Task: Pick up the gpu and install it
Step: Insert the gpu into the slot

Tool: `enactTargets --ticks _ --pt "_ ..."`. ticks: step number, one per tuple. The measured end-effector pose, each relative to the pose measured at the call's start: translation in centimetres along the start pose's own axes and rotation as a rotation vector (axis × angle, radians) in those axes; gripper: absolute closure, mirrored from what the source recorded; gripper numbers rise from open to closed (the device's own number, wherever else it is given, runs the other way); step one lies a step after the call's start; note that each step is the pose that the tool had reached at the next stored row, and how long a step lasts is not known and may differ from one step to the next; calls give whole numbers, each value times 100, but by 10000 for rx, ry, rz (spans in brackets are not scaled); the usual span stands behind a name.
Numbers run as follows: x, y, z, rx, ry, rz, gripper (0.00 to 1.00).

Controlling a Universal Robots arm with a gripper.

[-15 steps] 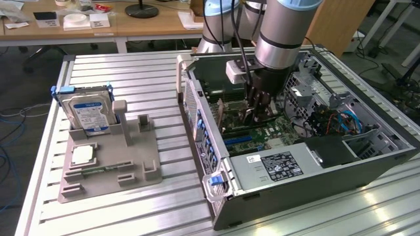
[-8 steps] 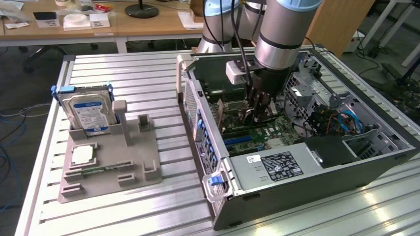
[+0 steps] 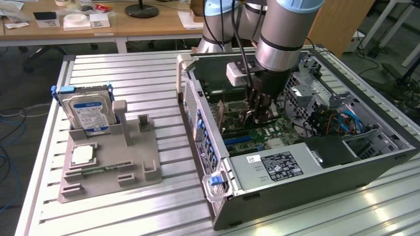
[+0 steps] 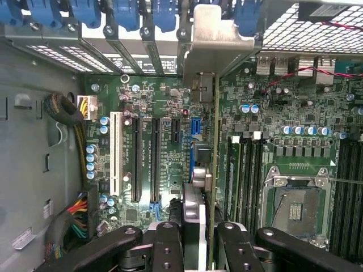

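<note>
The gpu (image 4: pixel 214 141) is a thin dark card seen edge-on, with its silver end bracket (image 4: pixel 212 48) up against the row of rear slot openings of the case. My gripper (image 4: pixel 198 249) is shut on it, one black finger (image 4: pixel 167 249) on each side. In the exterior view the gripper (image 3: pixel 258 112) reaches down inside the open computer case (image 3: pixel 367 167), and the gpu (image 3: pixel 225 115) stands upright over the green motherboard (image 3: pixel 262 132). Whether the card's lower edge sits in a slot I cannot tell.
Black expansion slots (image 4: pixel 136 161) and a white slot (image 4: pixel 117 153) lie beside the card, and the CPU socket (image 4: pixel 295 207) on its other side. On the table, a grey holder (image 3: pixel 111 164) carries a hard drive (image 3: pixel 88 110) and a square CPU chip (image 3: pixel 82 155). The power supply (image 3: pixel 276 167) fills the case's near end.
</note>
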State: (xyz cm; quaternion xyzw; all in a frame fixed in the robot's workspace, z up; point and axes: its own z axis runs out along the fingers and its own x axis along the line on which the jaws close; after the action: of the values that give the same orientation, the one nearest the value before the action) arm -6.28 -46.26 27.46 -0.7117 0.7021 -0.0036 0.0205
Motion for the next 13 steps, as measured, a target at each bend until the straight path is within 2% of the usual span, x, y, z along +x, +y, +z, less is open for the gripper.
enactTargets --ticks 4,13 --pt "1 0 11 0 -1 -1 72" --pt "8 16 130 -17 1 -2 72"
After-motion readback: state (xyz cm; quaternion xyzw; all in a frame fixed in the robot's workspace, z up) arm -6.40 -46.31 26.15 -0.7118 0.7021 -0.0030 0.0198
